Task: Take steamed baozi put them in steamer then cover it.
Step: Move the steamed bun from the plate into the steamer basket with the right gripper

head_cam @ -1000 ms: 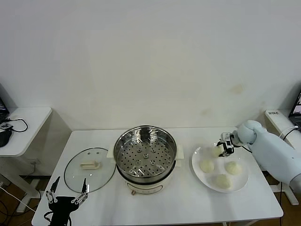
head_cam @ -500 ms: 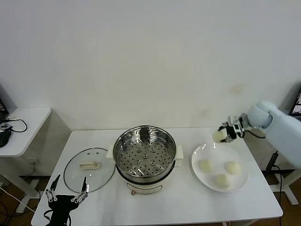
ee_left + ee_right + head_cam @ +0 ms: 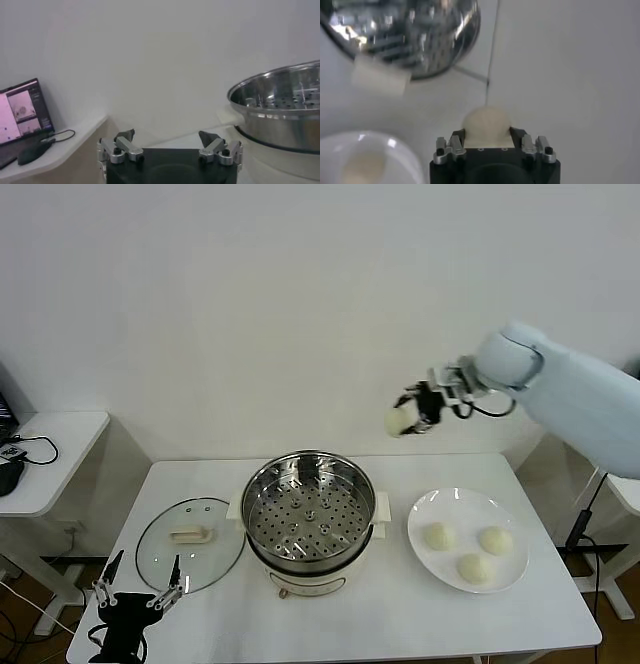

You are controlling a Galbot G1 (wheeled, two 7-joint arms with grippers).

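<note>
Jaws of the right gripper (image 3: 408, 416) are closed on one steamed baozi (image 3: 397, 420), carried high in the air above the tabletop (image 3: 390, 604), up and to the right of the steamer (image 3: 309, 509) and against the white wall. Jaws of the left gripper (image 3: 138, 597) stand wide apart with nothing between them, low at the tabletop's front left corner, just in front of the cover (image 3: 190, 531).

No brand, label or readable writing shows on anything.

Going by size: the white tabletop carries the steamer at its middle, its shiny perforated basket empty and sitting on a cream base. Left of it the glass cover lies flat, handle up. Right of it a white plate (image 3: 425, 549) holds the other three baozi (image 3: 440, 535), set apart from one another. A small side table (image 3: 62, 434) stands off to the left, cut off by the frame edge, with a dark device and cable on it.

The right wrist view shows the held bun (image 3: 486, 121) bulging out past the gripper body (image 3: 487, 145), with the fingertips visible on either side of it; below it the steamer and plate are blurred and partly cut off. The left wrist view shows a lit laptop screen (image 3: 21, 110) on the side table, its content too small to read, which the head view crops out, and only the steamer's side and one handle (image 3: 229, 116).
</note>
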